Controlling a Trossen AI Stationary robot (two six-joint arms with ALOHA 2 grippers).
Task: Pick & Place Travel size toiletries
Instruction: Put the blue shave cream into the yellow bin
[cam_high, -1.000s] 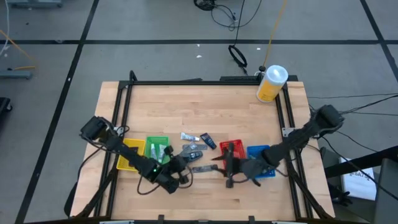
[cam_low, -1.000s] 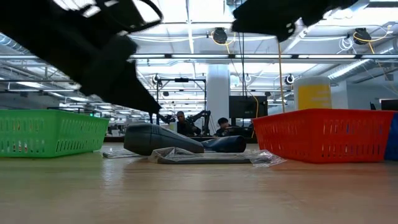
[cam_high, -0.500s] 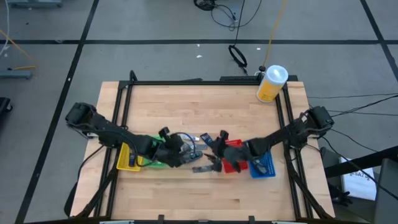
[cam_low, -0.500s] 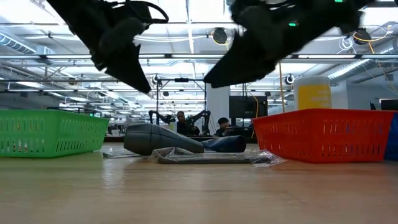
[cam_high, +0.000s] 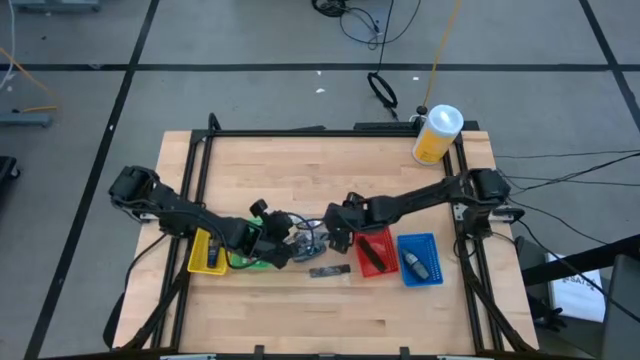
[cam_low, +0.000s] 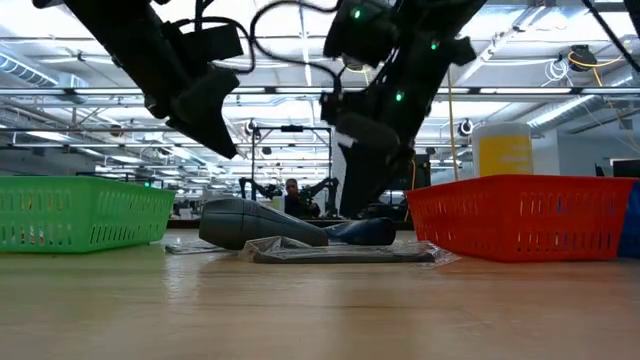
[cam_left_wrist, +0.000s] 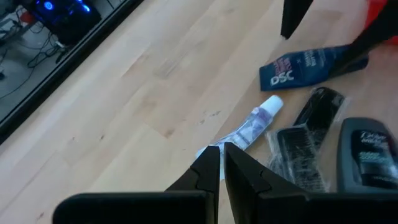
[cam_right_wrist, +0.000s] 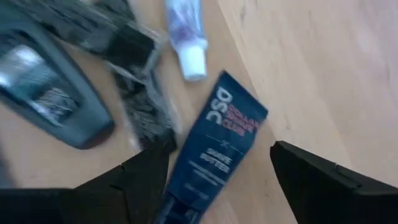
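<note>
The travel size toiletries lie in a loose cluster (cam_high: 312, 236) flat on the wood. Among them are a dark blue tube (cam_right_wrist: 214, 149), a white tube (cam_left_wrist: 249, 127), a grey bottle (cam_left_wrist: 367, 152) and black wrapped packets (cam_left_wrist: 305, 146). One more packet (cam_high: 328, 271) lies apart on the near side. My right gripper (cam_right_wrist: 221, 149) hangs open over the blue tube, tipped steeply down, with one finger on either side of it. My left gripper (cam_left_wrist: 221, 163) is shut with nothing in it, above the white tube's crimped end.
A red bin (cam_high: 375, 252) and a blue bin (cam_high: 420, 258) with a grey item inside stand right of the cluster. A yellow bin (cam_high: 207, 252) and a green bin (cam_low: 80, 210) stand left. A yellow canister (cam_high: 437, 133) stands at the far right corner.
My right gripper has swung from the near side of the red bin toward the far left, over the cluster, sinking and tipping down. My left gripper has risen from the near edge and gone toward the far edge to the cluster, then stopped. The toiletries have not moved.
</note>
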